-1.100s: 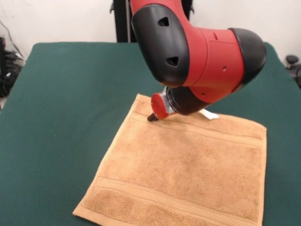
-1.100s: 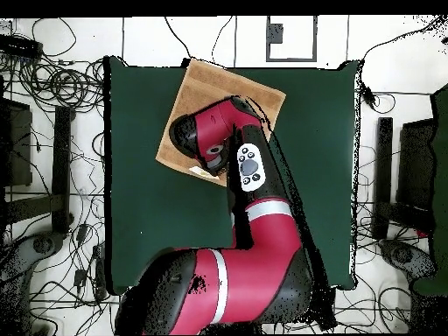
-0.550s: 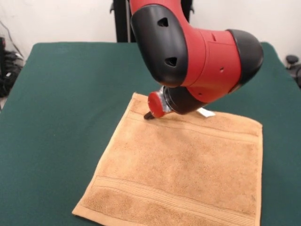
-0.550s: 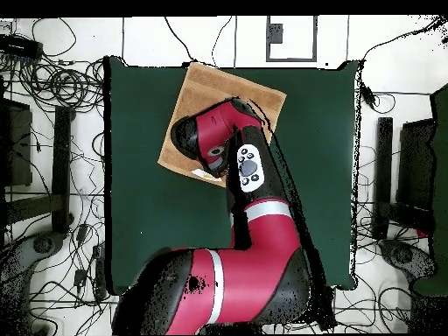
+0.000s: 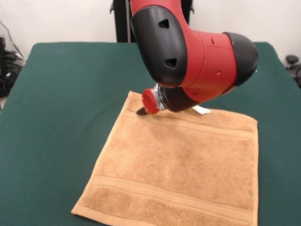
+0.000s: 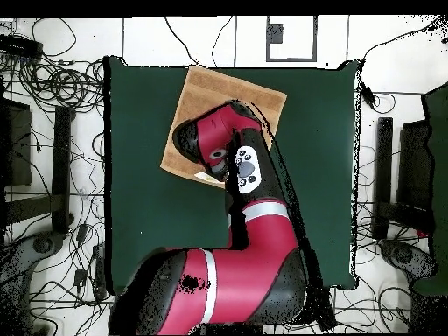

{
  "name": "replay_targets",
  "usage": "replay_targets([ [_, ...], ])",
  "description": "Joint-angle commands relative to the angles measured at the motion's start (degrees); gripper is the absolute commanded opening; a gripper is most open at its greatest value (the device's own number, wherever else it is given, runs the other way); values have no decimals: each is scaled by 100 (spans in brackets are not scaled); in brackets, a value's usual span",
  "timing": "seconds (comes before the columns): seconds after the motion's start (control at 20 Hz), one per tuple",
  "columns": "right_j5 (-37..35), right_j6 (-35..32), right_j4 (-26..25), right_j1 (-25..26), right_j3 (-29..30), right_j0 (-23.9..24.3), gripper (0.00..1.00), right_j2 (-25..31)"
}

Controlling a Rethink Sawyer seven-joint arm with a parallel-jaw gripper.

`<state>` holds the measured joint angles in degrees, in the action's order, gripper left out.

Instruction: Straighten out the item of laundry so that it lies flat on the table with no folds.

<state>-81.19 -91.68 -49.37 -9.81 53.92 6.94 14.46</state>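
A tan, golden-brown square terry towel (image 5: pixel 178 165) with woven border bands lies spread on the dark green felt-like tabletop (image 5: pixel 66 94), turned at an angle to its edges, its near end running out of the front view. The red and black arm (image 5: pixel 193 52) reaches down over the towel's far edge, beside a small white loop tag (image 5: pixel 202 110). The gripper (image 5: pixel 140 111) touches the towel near its far corner; whether its jaws are parted or closed cannot be told.

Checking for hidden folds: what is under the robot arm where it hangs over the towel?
Under the arm lies the far band of the towel, flat where visible, with a white tag poking out. The gripper tip meets the towel's far corner. The strip directly beneath the arm is covered.
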Motion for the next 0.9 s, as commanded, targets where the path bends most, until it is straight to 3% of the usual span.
replay_targets([
  [0.05,-747,2051,-480,367,289,-173,0,-194],
  [0.9,-881,2055,-546,394,237,-220,0,-266],
])
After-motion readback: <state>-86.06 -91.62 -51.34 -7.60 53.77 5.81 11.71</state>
